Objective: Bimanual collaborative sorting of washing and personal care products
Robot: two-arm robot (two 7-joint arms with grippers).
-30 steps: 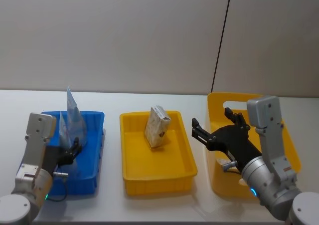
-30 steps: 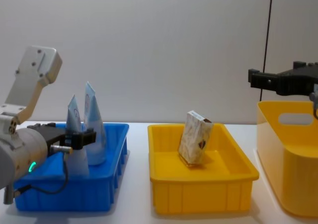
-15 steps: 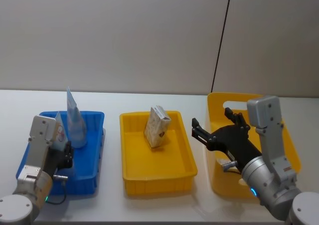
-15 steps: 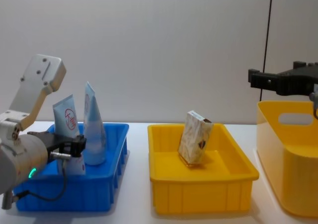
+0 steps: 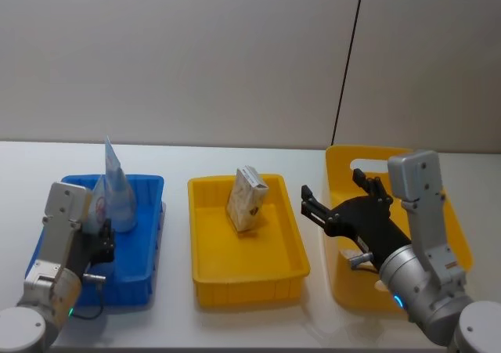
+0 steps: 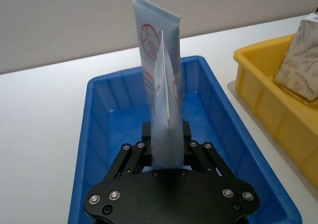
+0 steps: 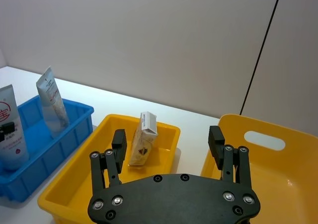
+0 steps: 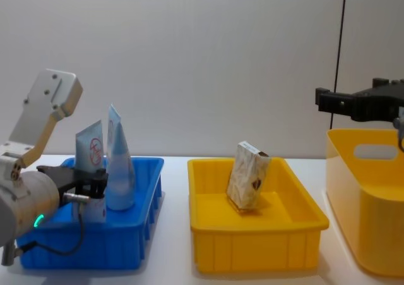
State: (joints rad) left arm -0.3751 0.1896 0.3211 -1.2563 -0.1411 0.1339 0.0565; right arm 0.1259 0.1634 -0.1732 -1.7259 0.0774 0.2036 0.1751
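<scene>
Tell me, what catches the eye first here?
The left gripper is shut on a pale blue tube in the blue tray, beside a second upright tube. A marbled carton leans in the middle yellow tray, and the right gripper hangs open above the tall yellow bin.

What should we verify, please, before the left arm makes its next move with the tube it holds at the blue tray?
1. Grip of left gripper on held tube: ok, shut.
2. The held tube upright over blue tray: ok.
3. Its cap resting on the tray floor: cannot tell.
4. Gap to second tube standing in the tray: cannot tell.
5. The right gripper open, raised by yellow bin: ok.
6. The carton leaning inside yellow tray: ok.
</scene>
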